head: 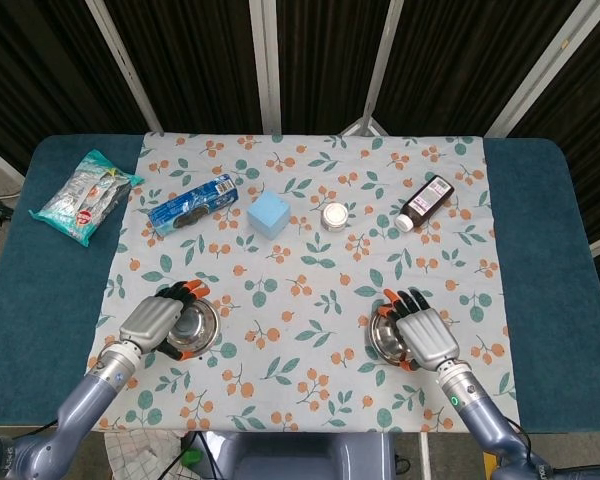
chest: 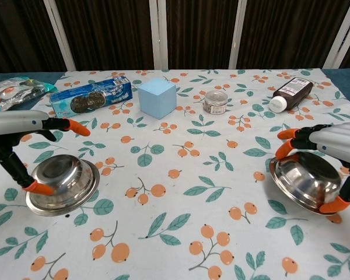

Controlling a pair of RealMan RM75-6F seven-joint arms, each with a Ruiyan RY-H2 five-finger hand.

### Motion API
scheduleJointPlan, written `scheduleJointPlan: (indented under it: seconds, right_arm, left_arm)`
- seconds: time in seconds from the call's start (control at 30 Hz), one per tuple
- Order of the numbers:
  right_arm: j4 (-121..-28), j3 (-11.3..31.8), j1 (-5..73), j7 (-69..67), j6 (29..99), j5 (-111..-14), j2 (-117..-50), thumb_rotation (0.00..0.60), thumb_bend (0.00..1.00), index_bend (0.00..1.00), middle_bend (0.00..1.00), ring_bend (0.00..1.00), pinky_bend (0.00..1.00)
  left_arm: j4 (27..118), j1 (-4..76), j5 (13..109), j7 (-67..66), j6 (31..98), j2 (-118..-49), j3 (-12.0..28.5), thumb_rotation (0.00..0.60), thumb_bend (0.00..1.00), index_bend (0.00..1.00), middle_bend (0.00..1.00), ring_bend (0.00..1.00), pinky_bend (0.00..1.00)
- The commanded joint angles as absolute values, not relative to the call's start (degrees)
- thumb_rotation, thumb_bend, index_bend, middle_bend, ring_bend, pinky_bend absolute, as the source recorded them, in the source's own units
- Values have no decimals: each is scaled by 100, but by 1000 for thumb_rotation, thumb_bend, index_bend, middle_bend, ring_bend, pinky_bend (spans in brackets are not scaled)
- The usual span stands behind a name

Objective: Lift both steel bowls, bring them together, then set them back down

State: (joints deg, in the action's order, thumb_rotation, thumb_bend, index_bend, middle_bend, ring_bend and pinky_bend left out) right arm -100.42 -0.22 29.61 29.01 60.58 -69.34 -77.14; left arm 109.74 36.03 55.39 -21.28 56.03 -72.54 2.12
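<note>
Setting down, by the look: left hand [chest: 23, 149] releases left steel bowl [chest: 63, 184], right hand [chest: 329, 153] grips right steel bowl [chest: 305, 181], the right one tilted, bowls well apart. Next: let go of the right bowl where it is.

Two shallow round steel bowls, polished, upside down. Left bowl [chest: 63, 184] resting on the table at lower left, being released by the left robot hand [head: 157, 322]. Right bowl [chest: 306, 181] held at lower right, tilted toward centre, gripped by the right robot hand [head: 424, 340]. Well apart.
</note>
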Motion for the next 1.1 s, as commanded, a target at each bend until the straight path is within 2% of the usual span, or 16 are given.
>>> scheduleJointPlan:
  seconds: [0.03,0.23,0.47,0.63,0.73,0.9,1.1]
  right_arm:
    - [-10062,-30,2970,2976,6046,-6928,-7728,600,0,165,0,29,7]
    - [-10173,29,2995,3079,6008,-6710,-7733,600,0,39,0,24,1]
    - [-10370,122,2925,2689,6076,-6725,-7580,600,0,30,0,26,1]
    - [-10526,187,2591,2202,6795,-7313,-7352,600,0,129,0,50,1]
    - [-10555,150,2358,2360,7285,-7563,-7137,600,0,135,0,57,1]
    - [-10916,120,2049,2435,7662,-7468,-6618,600,0,135,0,59,1]
    - [-10884,-106,1581,1923,8182,-7969,-6314,600,0,135,0,59,1]
  left_arm:
    - [11081,3551,5719,-1910,5637,-7164,256,600,0,119,0,0,116]
    - [11341,3459,6016,-1638,5692,-6901,268,600,0,109,0,0,116]
    - [11904,3051,6934,-1204,6152,-6273,122,600,0,99,0,0,117]
    - [12212,2247,7971,-1789,7330,-5721,-406,600,0,100,0,0,117]
    - [12223,1675,8394,-2024,8143,-5607,-637,600,0,100,0,0,117]
    - [11870,997,8700,-1818,9000,-5451,-838,600,0,100,0,0,101]
    - [11221,390,8859,-1186,9677,-5494,-920,600,0,100,0,0,93]
